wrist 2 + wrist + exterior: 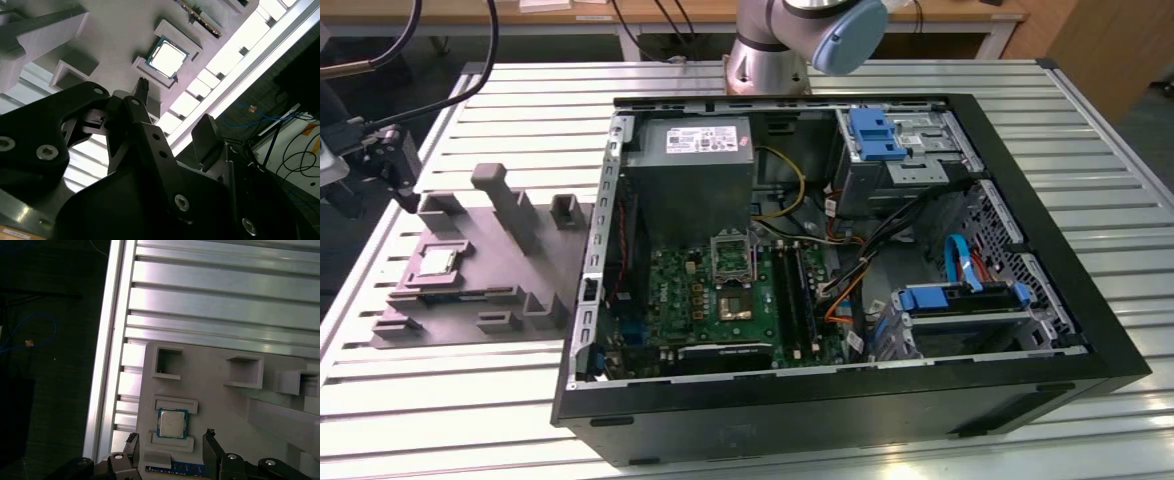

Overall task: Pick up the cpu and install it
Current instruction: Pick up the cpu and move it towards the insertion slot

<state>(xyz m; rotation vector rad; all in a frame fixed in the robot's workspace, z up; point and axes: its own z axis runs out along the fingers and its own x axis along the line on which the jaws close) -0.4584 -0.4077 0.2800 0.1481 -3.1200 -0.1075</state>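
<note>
The cpu (438, 262) lies flat in a square pocket of the grey holder tray (507, 250), on the exterior view's left beside the computer case. Both wrist views show its pale metal top (167, 58) (172, 423) with a dark rim. My gripper (398, 170) hangs above the tray's far left corner, apart from the chip. It is open (171, 436), with nothing held. In the second wrist view the gripper (174, 106) stands off from the chip. The black framed socket (731, 252) sits on the green motherboard.
The open black computer case (1067, 330) fills the middle of the slatted aluminium table (1121, 150). A grey power supply box (696, 165) and blue drive brackets (874, 132) sit inside. The tray has upright posts (500, 195). A memory stick (175, 470) lies beside the chip's pocket.
</note>
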